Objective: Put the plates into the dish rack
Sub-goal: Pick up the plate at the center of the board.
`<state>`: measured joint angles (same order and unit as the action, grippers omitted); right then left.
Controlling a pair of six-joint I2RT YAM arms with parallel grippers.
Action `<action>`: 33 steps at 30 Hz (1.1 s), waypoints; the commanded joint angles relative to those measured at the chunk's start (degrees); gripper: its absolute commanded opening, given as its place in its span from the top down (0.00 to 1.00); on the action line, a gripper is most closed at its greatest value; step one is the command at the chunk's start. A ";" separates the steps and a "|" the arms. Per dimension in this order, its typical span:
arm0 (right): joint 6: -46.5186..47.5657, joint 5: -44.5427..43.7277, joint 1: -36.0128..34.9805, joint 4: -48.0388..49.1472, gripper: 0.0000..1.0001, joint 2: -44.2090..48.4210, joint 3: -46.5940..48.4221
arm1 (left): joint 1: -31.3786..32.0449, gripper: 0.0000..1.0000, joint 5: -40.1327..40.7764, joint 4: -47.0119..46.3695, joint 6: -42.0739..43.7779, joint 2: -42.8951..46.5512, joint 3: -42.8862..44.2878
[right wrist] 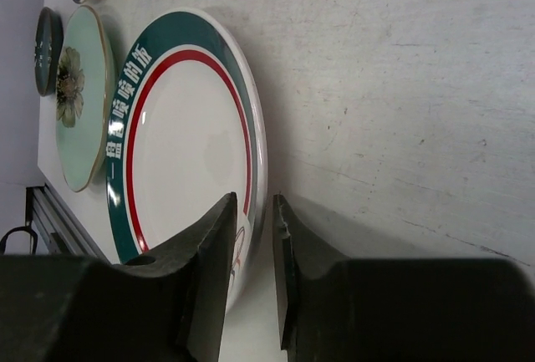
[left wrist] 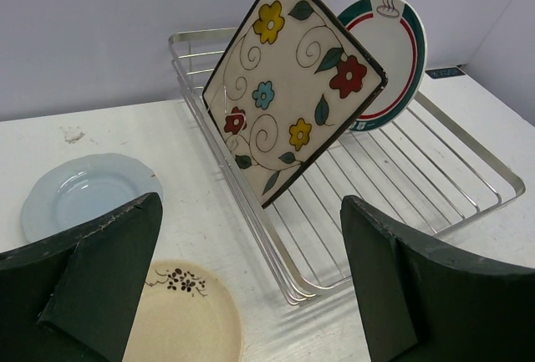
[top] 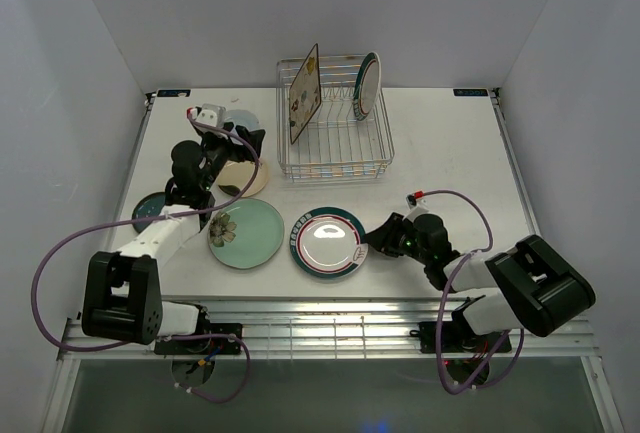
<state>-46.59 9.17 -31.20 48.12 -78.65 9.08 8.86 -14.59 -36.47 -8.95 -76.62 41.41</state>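
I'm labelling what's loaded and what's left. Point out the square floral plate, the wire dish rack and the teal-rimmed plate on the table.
Square glossy floral plate (left wrist: 288,86): left wrist view, patterned face.
Silver wire dish rack (top: 340,148): top external view, bare floor wires.
White round teal-red-rimmed plate (top: 327,243): top external view, white centre.

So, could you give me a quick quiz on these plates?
1. How many plates stand in the dish rack?
2. True or false: the left fingers are holding a plate.
3. Whose rim sits between the right fingers? A pale green plate; B rimmed white plate on the table; C cream plate.
Key: 1. two, the square floral plate and a rimmed one. 2. false, open and empty. 3. B.
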 commanded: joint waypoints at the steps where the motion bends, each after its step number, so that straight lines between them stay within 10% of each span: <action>1: 0.09 0.06 -0.44 3.91 0.69 -1.24 -0.47 | 0.54 0.02 -0.44 -0.27 0.69 2.97 -0.71; 15: -0.96 1.99 -0.88 9.26 0.66 -7.12 0.59 | 1.33 0.02 0.35 -0.27 1.57 3.41 -1.07; 33: 0.44 1.21 -1.23 3.14 0.92 1.30 -0.38 | 1.68 0.02 0.00 -0.44 2.62 4.55 -1.59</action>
<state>-48.18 11.27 -32.16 52.88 -81.23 8.73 10.24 -14.37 -36.47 -7.25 -74.76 40.53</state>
